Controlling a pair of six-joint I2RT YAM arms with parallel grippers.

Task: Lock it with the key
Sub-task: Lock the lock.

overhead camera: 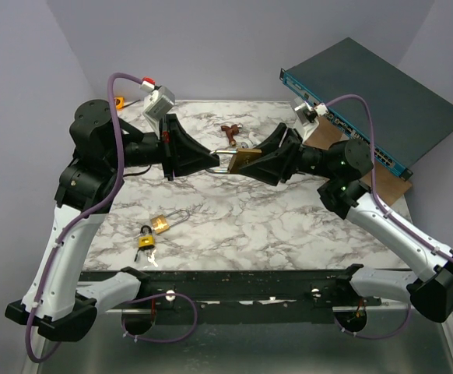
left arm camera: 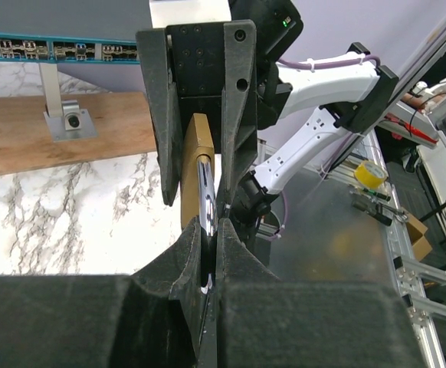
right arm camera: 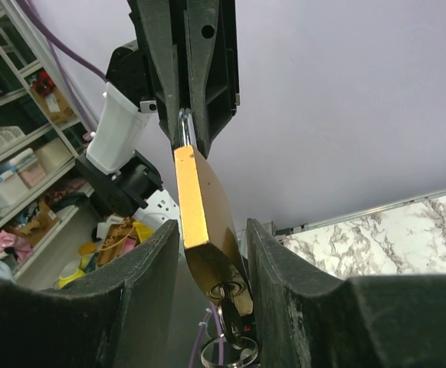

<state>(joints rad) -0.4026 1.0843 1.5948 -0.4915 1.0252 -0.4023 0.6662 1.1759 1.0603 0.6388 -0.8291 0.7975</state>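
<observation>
A large brass padlock [overhead camera: 243, 160] hangs in the air between my two grippers, above the middle of the marble table [overhead camera: 289, 226]. My left gripper [overhead camera: 217, 164] is shut on its silvery shackle [left arm camera: 206, 192], which is pinched between the fingers [left arm camera: 234, 253]. My right gripper [right arm camera: 211, 230] straddles the padlock body [right arm camera: 208, 222], open. A gap shows on the left side, and the right finger [right arm camera: 273, 268] is against the lower corner. The key [right arm camera: 234, 322] sits in the keyhole at the padlock's bottom, its ring [right arm camera: 229, 354] dangling deep between the right fingers.
A small brass padlock [overhead camera: 163, 224] and a yellow-and-black padlock [overhead camera: 146, 240] lie near the table's front left. A reddish-brown object [overhead camera: 230, 132] lies at the back. A network switch [overhead camera: 366, 109] leans on a wooden block [overhead camera: 390, 181] at the right.
</observation>
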